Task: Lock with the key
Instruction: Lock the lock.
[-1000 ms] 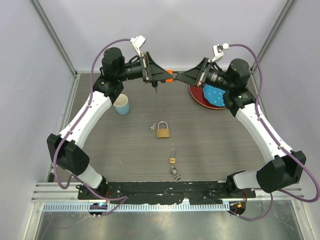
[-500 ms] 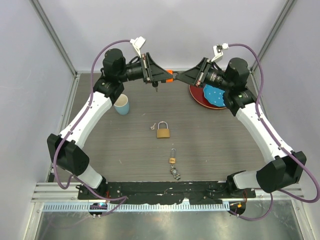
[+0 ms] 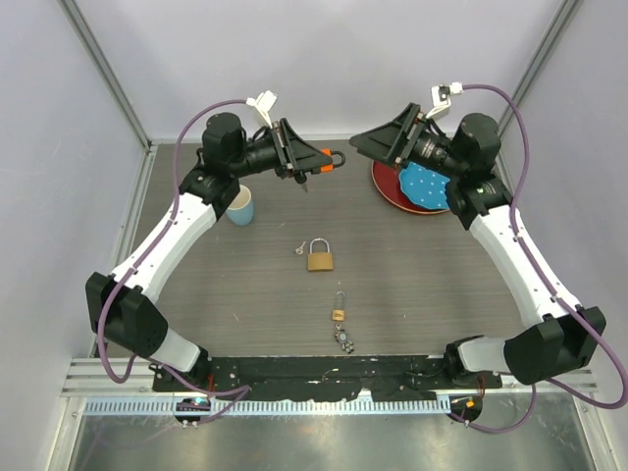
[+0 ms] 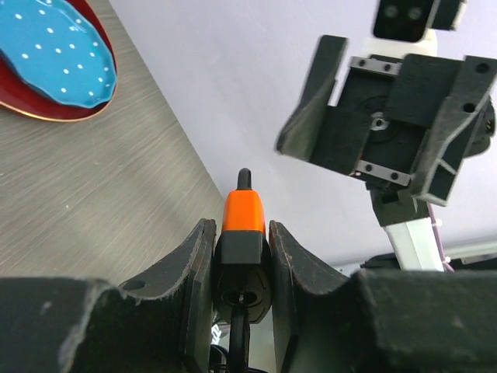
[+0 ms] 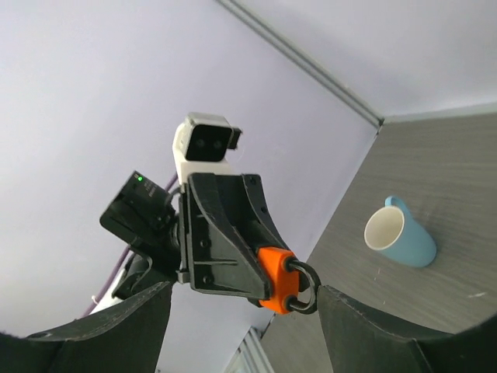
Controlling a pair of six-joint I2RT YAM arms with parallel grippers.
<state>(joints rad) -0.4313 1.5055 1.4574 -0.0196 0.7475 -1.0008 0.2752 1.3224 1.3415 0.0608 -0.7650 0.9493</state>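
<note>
My left gripper (image 3: 319, 158) (image 4: 241, 233) is raised at the back of the table and is shut on the key. Its black head (image 4: 242, 264) is pinched between the jaws, and a dark piece (image 3: 305, 183) dangles beneath. Beyond the head sticks out a small orange block (image 4: 243, 211) (image 5: 278, 280) with a black loop (image 5: 305, 286) at its tip. My right gripper (image 3: 368, 143) (image 5: 245, 291) faces it from the right. It is open, holds nothing and stands a short gap away. The big brass padlock (image 3: 320, 257) lies mid-table, shackle up.
A small silver key (image 3: 298, 249) lies left of the brass padlock. A tiny brass padlock (image 3: 338, 314) with a keychain (image 3: 343, 340) sits nearer the front. A blue cup (image 3: 238, 206) stands back left. A red plate with a blue dotted disc (image 3: 412, 184) lies back right.
The right gripper was shut against the orange piece's tip. It has opened and drawn back to the right. The left gripper has kept its hold and shifted slightly.
</note>
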